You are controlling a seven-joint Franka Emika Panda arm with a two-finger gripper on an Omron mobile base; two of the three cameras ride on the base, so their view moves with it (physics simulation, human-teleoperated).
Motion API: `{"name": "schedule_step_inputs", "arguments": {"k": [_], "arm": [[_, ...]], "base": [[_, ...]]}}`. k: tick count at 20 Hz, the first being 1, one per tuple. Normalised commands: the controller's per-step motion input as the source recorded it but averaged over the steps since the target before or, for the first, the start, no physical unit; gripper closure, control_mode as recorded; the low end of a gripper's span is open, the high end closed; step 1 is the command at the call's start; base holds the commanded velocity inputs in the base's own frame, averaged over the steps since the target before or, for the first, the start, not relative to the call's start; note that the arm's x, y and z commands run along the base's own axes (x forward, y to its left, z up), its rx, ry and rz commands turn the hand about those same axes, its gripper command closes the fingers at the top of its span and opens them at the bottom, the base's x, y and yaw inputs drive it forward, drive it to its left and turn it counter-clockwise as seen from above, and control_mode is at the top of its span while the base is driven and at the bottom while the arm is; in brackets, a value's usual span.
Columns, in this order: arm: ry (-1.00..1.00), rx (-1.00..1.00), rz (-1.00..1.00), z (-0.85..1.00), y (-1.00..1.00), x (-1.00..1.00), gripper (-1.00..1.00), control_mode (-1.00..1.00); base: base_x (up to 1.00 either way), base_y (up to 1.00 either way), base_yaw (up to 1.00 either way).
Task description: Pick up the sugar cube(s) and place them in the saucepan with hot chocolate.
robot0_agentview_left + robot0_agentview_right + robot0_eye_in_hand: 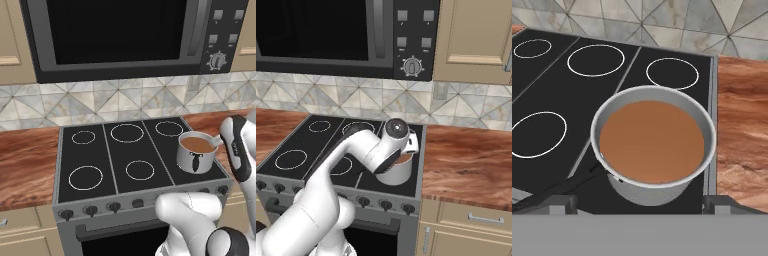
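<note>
The saucepan [196, 152] is a small steel pot full of brown hot chocolate, standing at the front right of the black cooktop [115, 160]. Its dark handle [562, 187] points to the lower left in the hand view. My gripper [641, 202] hangs above the near side of the saucepan [652, 145]. It is open, its two dark fingertips [559, 202] stand wide apart, and nothing is between them. In the right base view my arm covers the top part of the saucepan [398, 175]. The sugar cubes are out of view.
Wooden counter [25, 165] lies to the left of the stove, and more counter [471, 160] lies to its right. A dark microwave [125, 35] hangs above the cooktop, over a tiled backsplash [100, 102]. Knobs [90, 210] line the stove's front.
</note>
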Motion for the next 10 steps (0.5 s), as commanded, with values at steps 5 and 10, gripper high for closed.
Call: {"name": "schedule_step_inputs", "arguments": {"k": [5, 10], "arm": [[-0.01, -0.03, 0.00, 1.00, 0.11, -0.85, -1.00, -1.00], [0.11, -0.07, -0.07, 0.90, 0.51, -0.66, -1.00, -1.00]], "base": [[0.00, 0.00, 0.00], [0.00, 0.00, 0.00]]}}
